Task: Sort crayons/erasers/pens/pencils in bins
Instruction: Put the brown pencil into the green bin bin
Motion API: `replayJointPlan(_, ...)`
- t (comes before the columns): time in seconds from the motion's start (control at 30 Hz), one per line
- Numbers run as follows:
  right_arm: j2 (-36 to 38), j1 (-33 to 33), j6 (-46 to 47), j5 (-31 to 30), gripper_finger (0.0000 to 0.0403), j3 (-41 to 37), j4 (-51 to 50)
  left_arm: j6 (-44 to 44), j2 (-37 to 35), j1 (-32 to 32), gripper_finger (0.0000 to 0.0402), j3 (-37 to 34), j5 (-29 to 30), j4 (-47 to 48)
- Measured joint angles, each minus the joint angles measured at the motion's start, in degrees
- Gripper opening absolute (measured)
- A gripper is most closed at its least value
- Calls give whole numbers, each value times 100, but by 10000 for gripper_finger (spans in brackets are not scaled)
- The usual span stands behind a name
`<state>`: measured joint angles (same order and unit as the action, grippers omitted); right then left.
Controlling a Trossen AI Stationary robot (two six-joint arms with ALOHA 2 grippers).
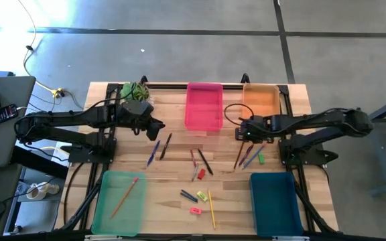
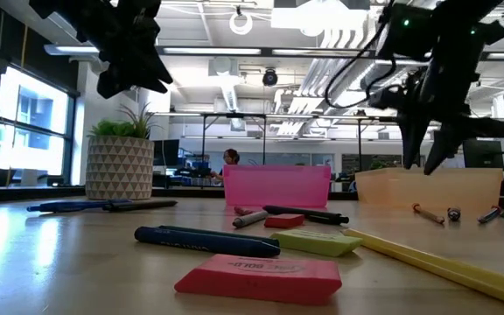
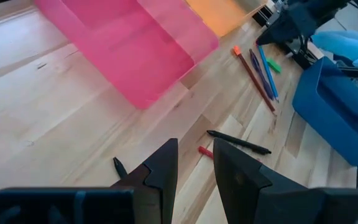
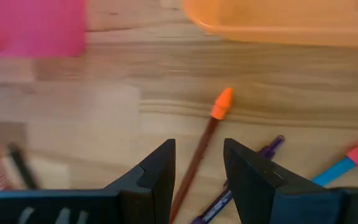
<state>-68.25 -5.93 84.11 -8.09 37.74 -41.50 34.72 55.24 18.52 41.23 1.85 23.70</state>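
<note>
The right gripper (image 4: 197, 168) is hovering with its two dark fingers parted and holding nothing, and directly beneath the gap a brown-wood pencil with an orange eraser tip (image 4: 205, 144) is lying on the pale wooden table (image 4: 104, 106), its lower length running out of sight under the fingers. Just beside that gripper, a purple pen (image 4: 272, 146) and a blue pencil with a pink end (image 4: 347, 163) are showing only in part, cut off by the picture's edge. Slightly farther ahead of it, the shallow orange plastic bin (image 4: 278, 22) is sitting with only its near wall visible. The left gripper (image 3: 194, 165) is also hanging open and empty; just past its fingertips a slim black pen (image 3: 238, 143) and a small red piece (image 3: 205, 151), too hidden to identify, are lying. Beyond, the pink rectangular plastic bin (image 3: 129, 43) is standing empty. In the low view, a flat pink eraser (image 2: 259, 276) is carrying embossed lettering too faint to read.
</note>
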Motion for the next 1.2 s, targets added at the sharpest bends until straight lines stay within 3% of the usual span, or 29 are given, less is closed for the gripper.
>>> replayJointPlan(0.87,-1861,-2,855,-344,125,22,614,-198,0,0,90,0,4,2)
replayJointPlan(1.2,-1860,-2,859,-336,27,8,537,-199,-2,0,90,0,4,57)
